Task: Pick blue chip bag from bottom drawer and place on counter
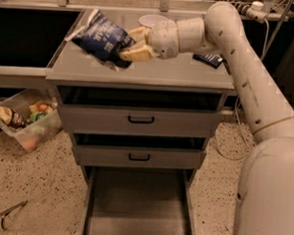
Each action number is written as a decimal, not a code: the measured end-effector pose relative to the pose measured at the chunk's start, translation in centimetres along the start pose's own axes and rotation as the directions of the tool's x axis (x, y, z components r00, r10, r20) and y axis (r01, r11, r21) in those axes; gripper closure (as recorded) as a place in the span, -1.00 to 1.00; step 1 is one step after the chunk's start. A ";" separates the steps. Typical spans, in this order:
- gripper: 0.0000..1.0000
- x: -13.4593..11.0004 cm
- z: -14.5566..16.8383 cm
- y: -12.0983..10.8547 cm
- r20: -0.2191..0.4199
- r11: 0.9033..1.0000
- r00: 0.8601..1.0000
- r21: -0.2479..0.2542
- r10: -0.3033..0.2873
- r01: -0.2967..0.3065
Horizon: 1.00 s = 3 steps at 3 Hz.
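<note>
The blue chip bag [102, 38], dark navy foil with white lettering, is held above the left part of the grey counter [159, 73]. My gripper [133, 45] is shut on the bag's right edge, its tan fingers [136, 53] pinching it. The white arm reaches in from the right across the counter. The bottom drawer [136, 208] is pulled open at the bottom of the view and its grey floor shows nothing on it.
A white bowl [152, 20] sits at the back of the counter, partly behind my wrist. A small dark-blue bar [208, 59] lies at the counter's right. Two upper drawers [141, 120] are partly open. A clear bin of snacks [24, 119] stands on the floor, left.
</note>
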<state>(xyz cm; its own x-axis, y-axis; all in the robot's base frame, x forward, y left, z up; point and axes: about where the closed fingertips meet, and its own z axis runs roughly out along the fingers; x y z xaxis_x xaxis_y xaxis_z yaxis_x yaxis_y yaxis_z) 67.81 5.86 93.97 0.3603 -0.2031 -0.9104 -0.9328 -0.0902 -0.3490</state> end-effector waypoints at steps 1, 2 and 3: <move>1.00 -2.9 -3.5 -5.5 -0.004 0.966 0.991 0.220 -0.135 0.133; 1.00 -1.0 -5.2 -7.3 -0.083 0.926 0.992 0.358 -0.097 0.121; 1.00 5.6 -4.8 -8.5 -0.156 0.890 0.985 0.455 0.070 0.009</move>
<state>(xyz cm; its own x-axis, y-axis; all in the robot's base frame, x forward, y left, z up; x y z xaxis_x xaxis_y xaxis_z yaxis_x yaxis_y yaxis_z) 77.81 0.78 92.91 0.2917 -0.3588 -0.8867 -0.8322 0.3618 -0.4202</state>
